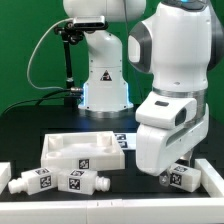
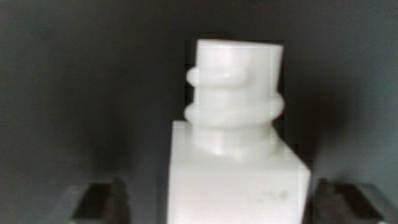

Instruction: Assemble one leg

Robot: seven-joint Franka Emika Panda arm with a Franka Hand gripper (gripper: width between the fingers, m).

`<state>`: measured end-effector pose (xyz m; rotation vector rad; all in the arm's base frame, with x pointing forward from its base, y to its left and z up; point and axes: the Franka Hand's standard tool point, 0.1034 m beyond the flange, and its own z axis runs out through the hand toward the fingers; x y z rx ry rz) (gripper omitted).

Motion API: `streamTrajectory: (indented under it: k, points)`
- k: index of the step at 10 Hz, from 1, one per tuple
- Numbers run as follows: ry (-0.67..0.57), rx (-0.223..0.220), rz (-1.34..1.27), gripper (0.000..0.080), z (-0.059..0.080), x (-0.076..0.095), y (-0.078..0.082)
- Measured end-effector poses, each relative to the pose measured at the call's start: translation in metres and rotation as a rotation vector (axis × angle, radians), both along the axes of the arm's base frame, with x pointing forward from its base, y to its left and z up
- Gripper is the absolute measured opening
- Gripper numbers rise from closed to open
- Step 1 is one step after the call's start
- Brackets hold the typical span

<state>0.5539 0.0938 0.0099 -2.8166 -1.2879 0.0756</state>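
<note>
One leg (image 1: 186,179), a white block with a narrower ribbed stub and a black-and-white tag, lies on the black table at the exterior view's right. My gripper (image 1: 177,172) is low over it. In the wrist view the leg (image 2: 235,120) fills the middle, its stub pointing away from me. My gripper (image 2: 217,198) straddles the block end, and the dark fingers (image 2: 103,196) stand either side of it with a gap showing on one side. The jaws are open. Two more legs (image 1: 40,182) (image 1: 82,181) lie at the front left.
The large flat white tabletop piece (image 1: 85,152) lies mid-table, left of my gripper. A tagged white part (image 1: 125,140) shows behind it. The robot base (image 1: 105,85) and a black stand (image 1: 68,55) are at the back. The table's front edge is close to the legs.
</note>
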Motion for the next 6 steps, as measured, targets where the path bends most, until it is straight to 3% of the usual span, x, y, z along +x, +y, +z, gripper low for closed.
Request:
streamTrajectory:
  k: [1, 2, 4, 6]
  points:
    - [0.000, 0.000, 0.000, 0.0439, 0.000, 0.000, 0.000]
    - [-0.012, 0.000, -0.026, 0.0283, 0.002, -0.002, -0.001]
    - [-0.027, -0.010, -0.122, 0.0284, 0.021, -0.042, -0.004]
    - [-0.032, -0.020, -0.200, 0.0284, 0.051, -0.078, 0.017]
